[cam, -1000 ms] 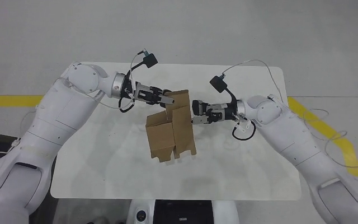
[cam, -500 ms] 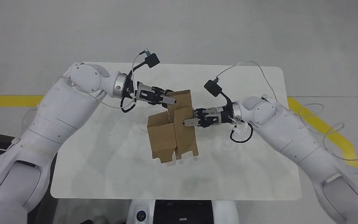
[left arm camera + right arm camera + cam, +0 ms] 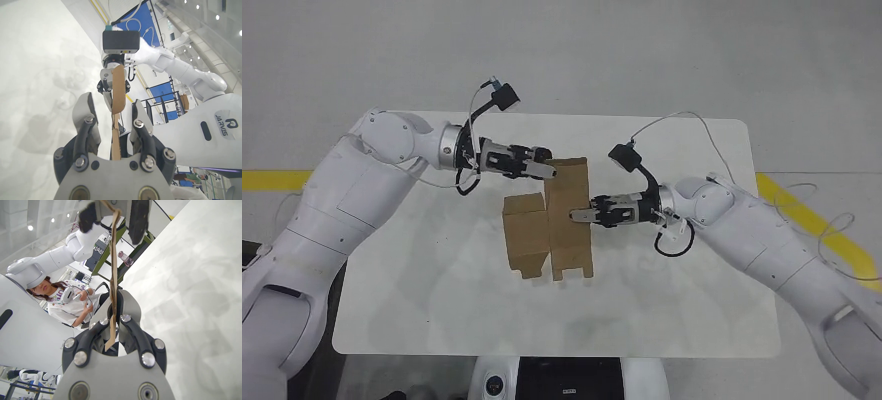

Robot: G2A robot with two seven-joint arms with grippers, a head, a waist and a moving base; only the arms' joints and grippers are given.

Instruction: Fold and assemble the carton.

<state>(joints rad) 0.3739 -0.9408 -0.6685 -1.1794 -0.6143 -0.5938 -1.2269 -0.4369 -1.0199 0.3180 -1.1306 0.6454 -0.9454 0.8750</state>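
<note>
While our right gripper (image 3: 115, 308) clamps the flat brown cardboard carton (image 3: 567, 245), our left gripper (image 3: 113, 106), jaws apart, should pinch its edge squarely.

Carton (image 3: 564, 245): brown cardboard, unassembled, near flat. Two long panels lie side by side, the left one shorter, with short flaps at the near end. It sits over the middle of the bench (image 3: 692, 300), long axis pointing away from the robot. Right tool (image 3: 580, 212) pinches its right edge. The far corner sits between the spread fingers of the left tool (image 3: 550, 172).
</note>
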